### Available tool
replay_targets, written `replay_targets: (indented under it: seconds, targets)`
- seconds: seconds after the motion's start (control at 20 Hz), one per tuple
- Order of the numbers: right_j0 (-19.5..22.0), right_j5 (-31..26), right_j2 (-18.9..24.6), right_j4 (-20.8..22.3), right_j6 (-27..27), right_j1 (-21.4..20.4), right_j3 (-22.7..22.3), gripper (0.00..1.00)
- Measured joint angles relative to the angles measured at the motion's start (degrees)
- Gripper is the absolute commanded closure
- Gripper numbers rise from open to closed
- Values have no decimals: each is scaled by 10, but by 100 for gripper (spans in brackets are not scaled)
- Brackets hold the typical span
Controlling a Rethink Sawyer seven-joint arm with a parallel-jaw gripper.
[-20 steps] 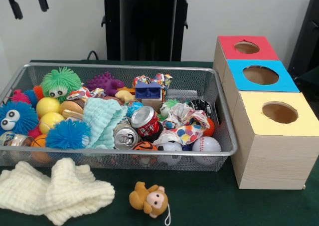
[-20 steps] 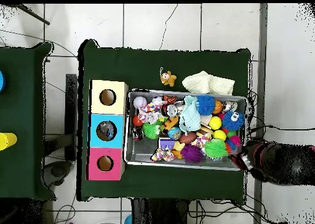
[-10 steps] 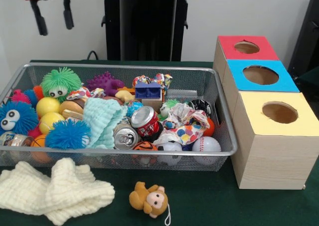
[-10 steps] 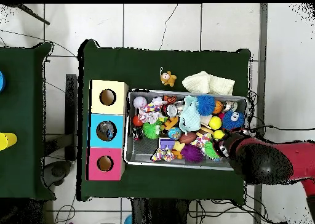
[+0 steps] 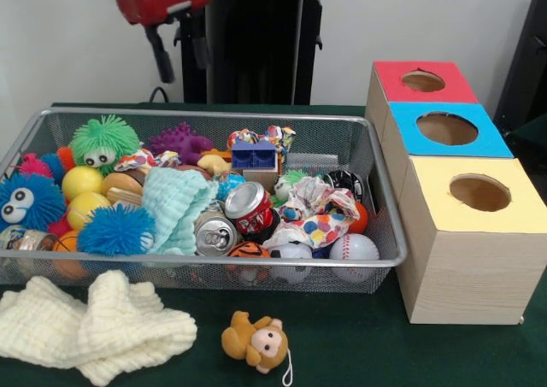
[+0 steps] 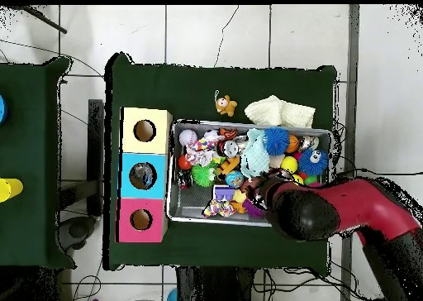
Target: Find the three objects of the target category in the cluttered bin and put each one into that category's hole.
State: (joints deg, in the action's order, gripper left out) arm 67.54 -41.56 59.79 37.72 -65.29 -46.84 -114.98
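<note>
Empty pincer, fingers spread apart, hangs high above the wire bin; purple spiky toy lies directly below.

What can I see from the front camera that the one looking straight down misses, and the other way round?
Only the front view shows the claw from the side, hanging open and empty above the bin's back edge, plus the boxes' wooden sides and more of the purple spiky toy, which the arm partly covers from above.

Only the overhead view shows the whole red arm reaching across the bin, the tiled floor, and a second table to one side.

Both show the wire bin of toys, the yellow box, blue box and red box, the cream cloth and the monkey toy.
</note>
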Motion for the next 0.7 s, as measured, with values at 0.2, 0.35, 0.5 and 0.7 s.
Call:
replay_targets:
  seconds: [0.2, 0.35, 0.5, 0.7]
  targets:
    - [-19, 40, -18, -1, 0, 31, -14, 0]
    - [-29, 60, -30, 0, 0, 45, -17, 0]
    - [-37, 80, -42, 0, 0, 56, -21, 0]
    - [-50, 105, -65, 2, 0, 70, -28, 0]
